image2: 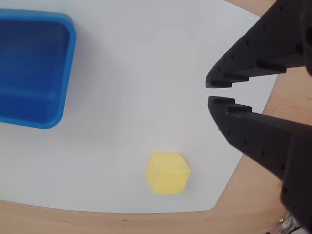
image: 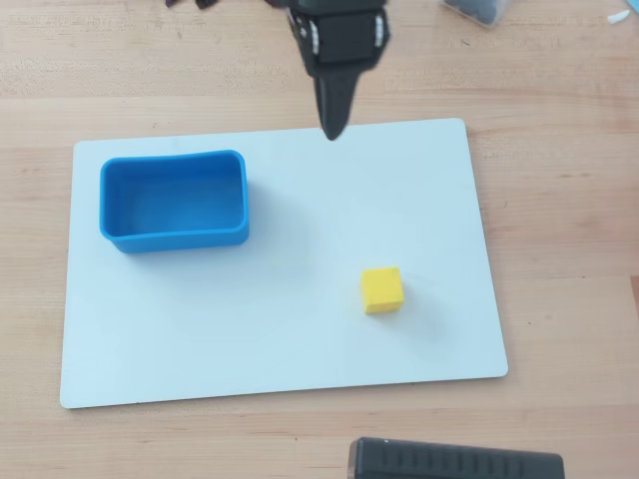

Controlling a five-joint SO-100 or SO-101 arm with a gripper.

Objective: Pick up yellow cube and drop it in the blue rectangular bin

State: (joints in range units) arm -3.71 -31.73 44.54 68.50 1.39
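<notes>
The yellow cube (image: 381,289) lies on the white board (image: 200,349), right of its middle in the overhead view; the wrist view shows the cube (image2: 168,173) near the board's lower edge. The blue rectangular bin (image: 173,201) stands empty on the board's left part, and it also shows at the upper left of the wrist view (image2: 29,73). My gripper (image: 332,130) hovers over the board's far edge, well away from the cube and to the right of the bin. In the wrist view the gripper (image2: 208,92) enters from the right, its jaws almost together with only a thin gap, holding nothing.
The board lies on a wooden table (image: 569,200). A dark block (image: 454,461) sits at the table's near edge. A dark object in a clear container (image: 477,10) stands at the far right.
</notes>
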